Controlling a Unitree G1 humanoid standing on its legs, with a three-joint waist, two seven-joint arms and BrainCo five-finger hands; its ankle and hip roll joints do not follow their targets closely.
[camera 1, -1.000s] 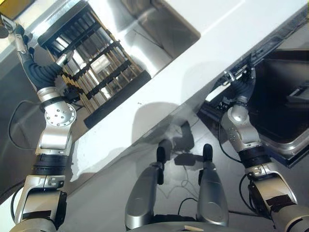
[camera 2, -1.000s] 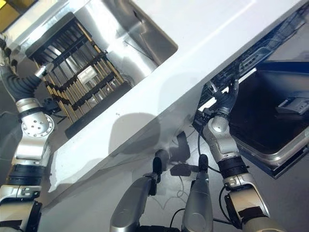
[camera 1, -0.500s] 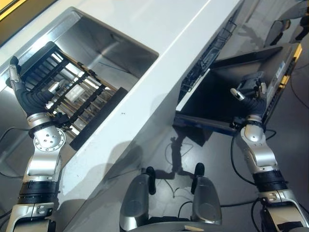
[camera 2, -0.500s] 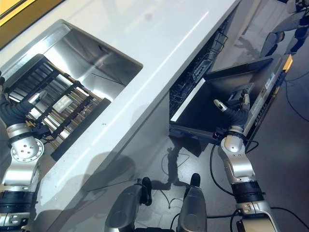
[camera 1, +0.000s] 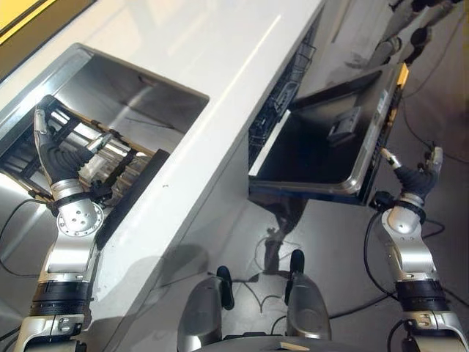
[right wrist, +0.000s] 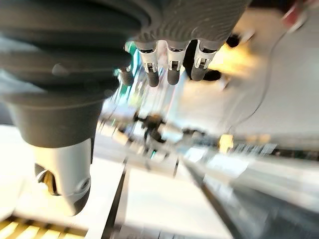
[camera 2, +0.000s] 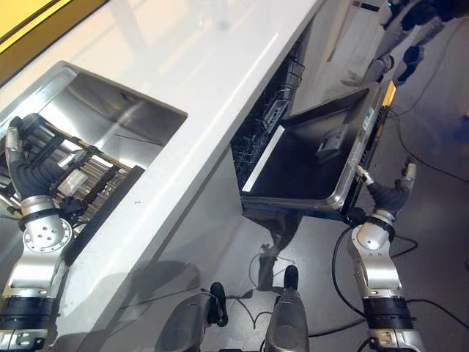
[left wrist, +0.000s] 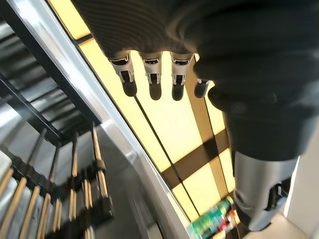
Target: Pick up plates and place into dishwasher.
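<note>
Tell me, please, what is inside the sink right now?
A dark dish rack with brass-coloured prongs sits in the steel sink. The left hand covers part of it, and no plate is visible.

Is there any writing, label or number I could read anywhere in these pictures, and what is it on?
Nothing can be read.
Dishwasher door: its top edge carries a yellow sticker and pale panel marks, too small to read.
Green and red package beyond the left hand: its print is blurred.

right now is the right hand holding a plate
No, the right hand is raised beside the open dishwasher door with straight fingers and nothing in it.
</note>
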